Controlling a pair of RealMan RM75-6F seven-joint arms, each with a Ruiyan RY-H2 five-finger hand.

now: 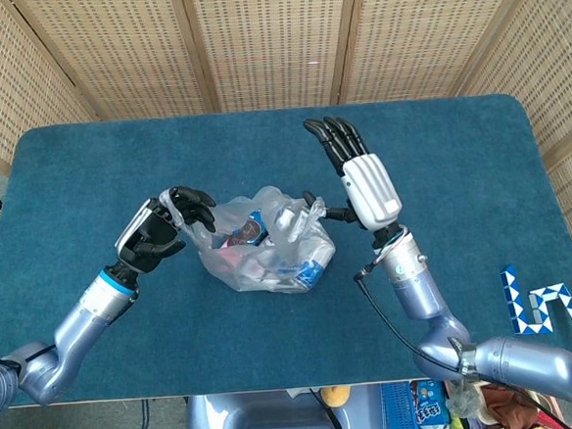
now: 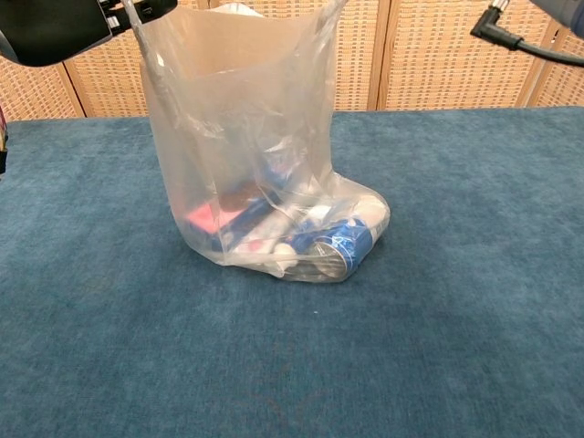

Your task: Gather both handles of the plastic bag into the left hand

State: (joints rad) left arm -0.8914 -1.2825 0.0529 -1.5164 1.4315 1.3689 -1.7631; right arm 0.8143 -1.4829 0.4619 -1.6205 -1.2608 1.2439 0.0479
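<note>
A clear plastic bag [image 1: 265, 247] [image 2: 260, 155] with cans and packets in it stands mid-table, its mouth stretched wide. My left hand [image 1: 159, 229] [image 2: 50, 26] is left of the bag and grips the left handle [image 1: 181, 198], pulling it up and outward. Right of the bag, my right hand [image 1: 358, 178] has its fingers straight, pointing away. The right handle [image 1: 312, 213] hangs from its thumb. In the chest view the bag's right handle runs out of the top of the frame, and the right hand itself is not seen there.
The blue cloth table [image 1: 438, 145] ends at a wicker screen [image 1: 274, 39] behind. A blue and white folding puzzle [image 1: 543, 309] lies on the table near its right edge. A black cable [image 2: 511, 35] crosses the chest view's top right corner.
</note>
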